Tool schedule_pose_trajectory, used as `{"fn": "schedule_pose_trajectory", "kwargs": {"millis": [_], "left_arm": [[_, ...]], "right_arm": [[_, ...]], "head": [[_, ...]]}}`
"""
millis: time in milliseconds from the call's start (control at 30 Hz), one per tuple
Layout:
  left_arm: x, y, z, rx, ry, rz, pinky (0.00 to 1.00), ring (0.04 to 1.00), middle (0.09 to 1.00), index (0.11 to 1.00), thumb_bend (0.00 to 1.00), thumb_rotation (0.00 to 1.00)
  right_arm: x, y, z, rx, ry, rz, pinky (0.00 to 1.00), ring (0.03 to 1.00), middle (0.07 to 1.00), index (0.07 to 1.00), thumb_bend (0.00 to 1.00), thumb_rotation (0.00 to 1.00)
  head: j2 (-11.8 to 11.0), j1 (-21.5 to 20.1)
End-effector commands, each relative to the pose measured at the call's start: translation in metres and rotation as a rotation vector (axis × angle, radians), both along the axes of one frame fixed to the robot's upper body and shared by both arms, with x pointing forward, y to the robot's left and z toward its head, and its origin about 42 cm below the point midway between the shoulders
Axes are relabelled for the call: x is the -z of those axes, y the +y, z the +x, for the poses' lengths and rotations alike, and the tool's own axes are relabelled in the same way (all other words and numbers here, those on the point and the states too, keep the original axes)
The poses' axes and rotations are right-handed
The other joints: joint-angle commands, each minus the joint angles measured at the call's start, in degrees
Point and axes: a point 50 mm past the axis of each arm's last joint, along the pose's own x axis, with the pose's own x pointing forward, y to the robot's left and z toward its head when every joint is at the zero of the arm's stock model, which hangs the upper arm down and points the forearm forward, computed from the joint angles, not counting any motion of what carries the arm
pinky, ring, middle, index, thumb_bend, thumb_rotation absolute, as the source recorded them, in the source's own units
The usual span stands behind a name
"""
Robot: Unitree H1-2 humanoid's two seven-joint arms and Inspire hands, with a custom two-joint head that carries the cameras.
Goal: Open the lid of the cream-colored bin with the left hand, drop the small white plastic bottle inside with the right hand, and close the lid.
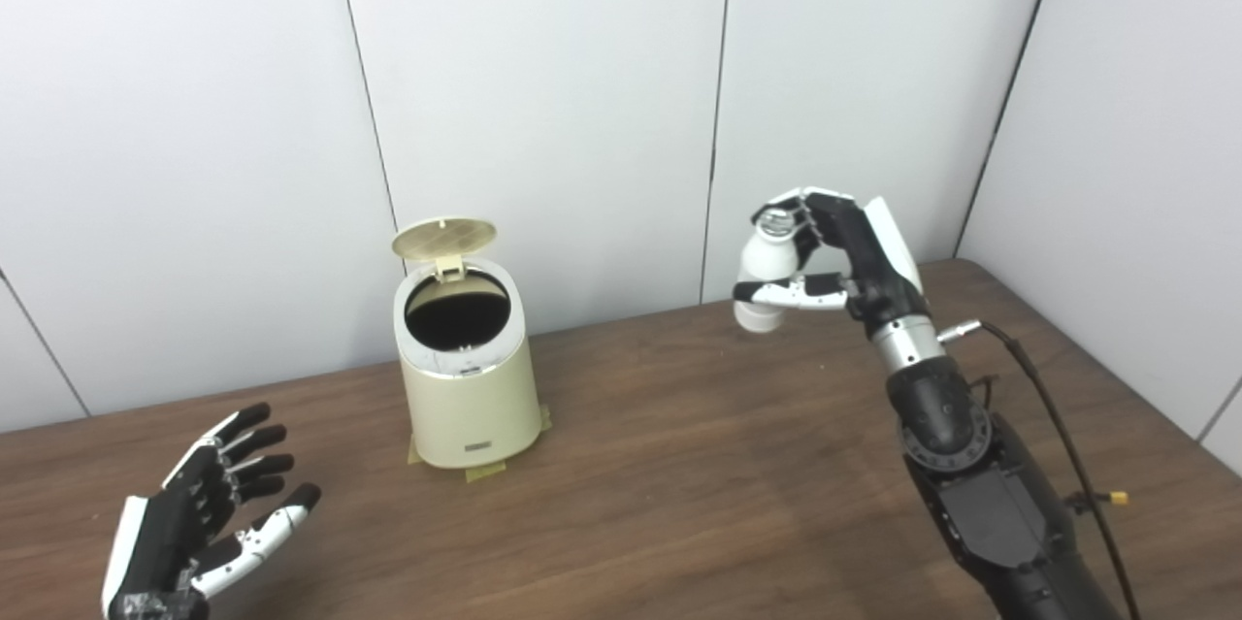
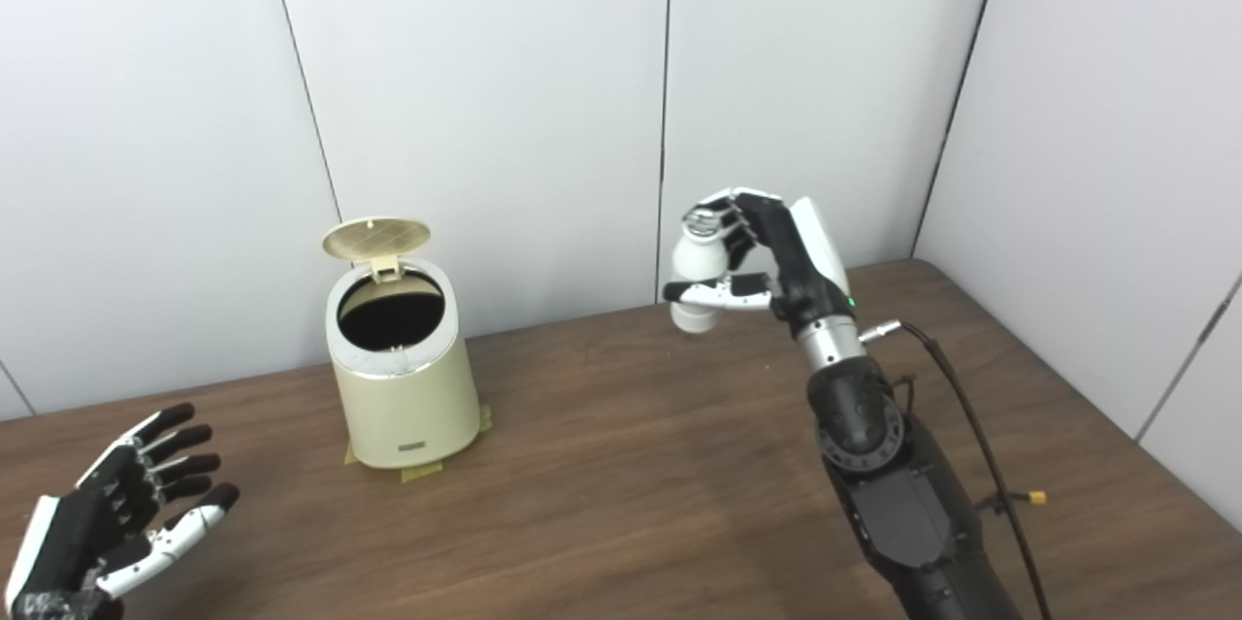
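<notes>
White wall panels rise behind our dark wooden table [image 1: 679, 465], which runs to the corner on our right. Our right hand [image 1: 834, 261] is raised above the table's far side, its fingers and thumb wrapped around the small white plastic bottle [image 1: 767, 276], which stands nearly upright in the grasp, clear of the surface. Well to its left stands the cream-colored cylindrical bin [image 1: 469, 377], taped at its base, its round lid [image 1: 443, 238] tipped up at the back and its dark mouth showing. Our left hand [image 1: 199, 518] hangs near the front left edge, fingers spread, holding nothing, apart from the bin.
</notes>
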Motion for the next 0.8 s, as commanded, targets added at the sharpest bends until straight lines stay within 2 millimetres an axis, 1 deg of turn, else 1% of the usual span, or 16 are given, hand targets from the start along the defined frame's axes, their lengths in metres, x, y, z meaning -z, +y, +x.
{"fn": "schedule_pose_trajectory", "kwargs": {"millis": [0, 33, 67, 100, 233, 367, 467, 533, 633, 767], "left_arm": [[-0.015, -0.005, 0.008, 0.01, -0.092, 0.019, 0.74, 0.714, 0.776, 0.843, 0.63, 0.0], [-0.013, -0.007, 0.008, 0.012, -0.091, 0.017, 0.74, 0.713, 0.775, 0.842, 0.63, 0.0], [-0.012, -0.009, 0.009, 0.012, -0.09, 0.014, 0.75, 0.719, 0.778, 0.84, 0.64, 0.0], [-0.011, -0.011, 0.008, 0.011, -0.085, 0.009, 0.75, 0.718, 0.777, 0.838, 0.65, 0.0], [-0.007, -0.019, 0.009, 0.009, -0.071, -0.004, 0.71, 0.701, 0.76, 0.827, 0.67, 0.0], [-0.005, -0.027, 0.01, 0.011, -0.077, -0.018, 0.66, 0.69, 0.754, 0.824, 0.68, 0.0], [-0.003, -0.032, 0.011, 0.017, -0.078, -0.029, 0.65, 0.691, 0.759, 0.825, 0.68, 0.0], [-0.002, -0.036, 0.011, 0.021, -0.081, -0.034, 0.64, 0.696, 0.767, 0.83, 0.68, 0.0], [-0.002, -0.039, 0.01, 0.022, -0.083, -0.035, 0.64, 0.701, 0.768, 0.832, 0.68, 0.0], [-0.002, -0.042, 0.01, 0.019, -0.077, -0.039, 0.63, 0.701, 0.766, 0.837, 0.68, 0.0]], "right_arm": [[-0.048, 0.018, 0.01, -0.069, -0.139, -0.039, 0.36, 0.42, 0.484, 0.513, 0.52, 0.0], [-0.052, 0.026, 0.011, -0.09, -0.143, -0.04, 0.37, 0.425, 0.483, 0.508, 0.52, 0.0], [-0.056, 0.032, 0.013, -0.108, -0.143, -0.04, 0.35, 0.415, 0.489, 0.51, 0.52, 0.0], [-0.059, 0.04, 0.015, -0.128, -0.146, -0.041, 0.34, 0.406, 0.491, 0.52, 0.52, 0.0], [-0.065, 0.068, 0.025, -0.225, -0.151, -0.003, 0.36, 0.415, 0.487, 0.52, 0.52, 0.0], [-0.069, 0.099, 0.025, -0.292, -0.139, 0.013, 0.33, 0.404, 0.484, 0.529, 0.52, 0.0], [-0.073, 0.125, 0.023, -0.348, -0.124, 0.068, 0.31, 0.383, 0.481, 0.543, 0.51, 0.0], [-0.075, 0.14, 0.023, -0.392, -0.113, 0.098, 0.3, 0.387, 0.487, 0.535, 0.51, 0.0], [-0.078, 0.16, 0.024, -0.408, -0.102, 0.106, 0.3, 0.388, 0.486, 0.533, 0.51, 0.0], [-0.079, 0.18, 0.027, -0.431, -0.079, 0.136, 0.31, 0.387, 0.481, 0.532, 0.51, 0.0]], "head": [[0.0, 0.3], [-0.1, 1.5], [-0.2, 2.5], [-0.3, 3.0], [-0.5, 6.7], [-0.6, 9.8], [-0.6, 10.9], [-0.5, 11.8], [-0.5, 12.4], [-0.4, 12.8]]}}
